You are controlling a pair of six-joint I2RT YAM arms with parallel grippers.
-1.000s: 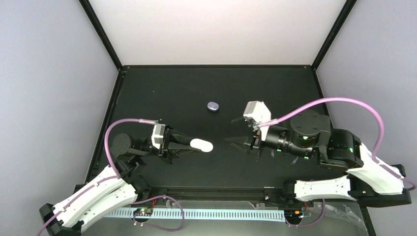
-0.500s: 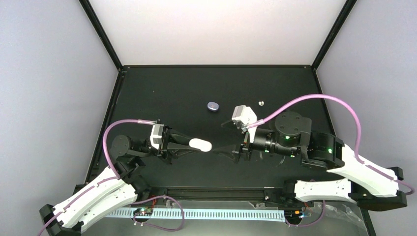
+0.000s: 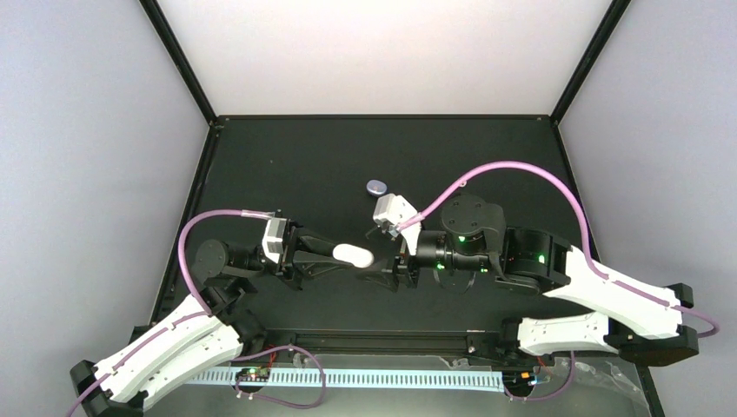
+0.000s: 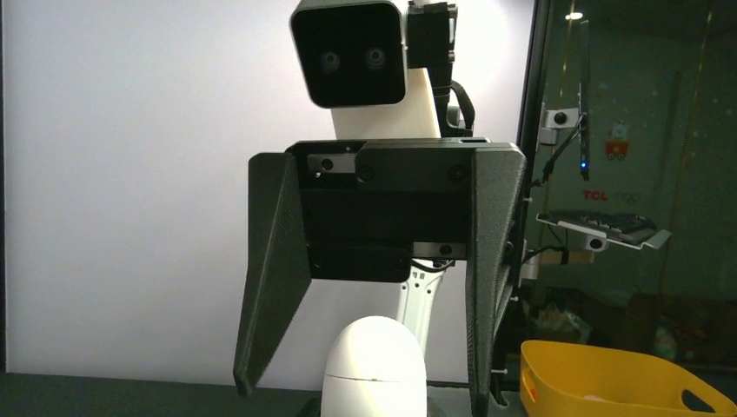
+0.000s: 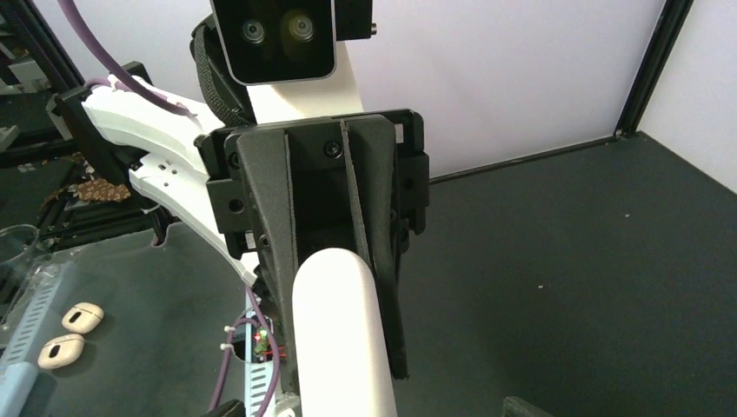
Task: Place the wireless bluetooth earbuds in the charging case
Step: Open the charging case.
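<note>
The case (image 3: pixel 354 255) sits in the left claw (image 3: pixel 343 257) over the near middle of the desk (image 3: pixel 287 156). The right claw (image 3: pixel 377 268) faces it from the right, just beside its end (contact unclear). A second case (image 3: pixel 376 186) lies on the desk behind them.

A matte black desk (image 3: pixel 287 165) fills the middle of the top view. A white back wall (image 3: pixel 382 52) stands behind it, and a black frame post (image 3: pixel 178 61) slants toward the upper left corner. A pale perforated strip (image 3: pixel 391 380) runs along the bottom edge. In the left wrist view, a yellow bin (image 4: pixel 565 365) sits at lower right.
</note>
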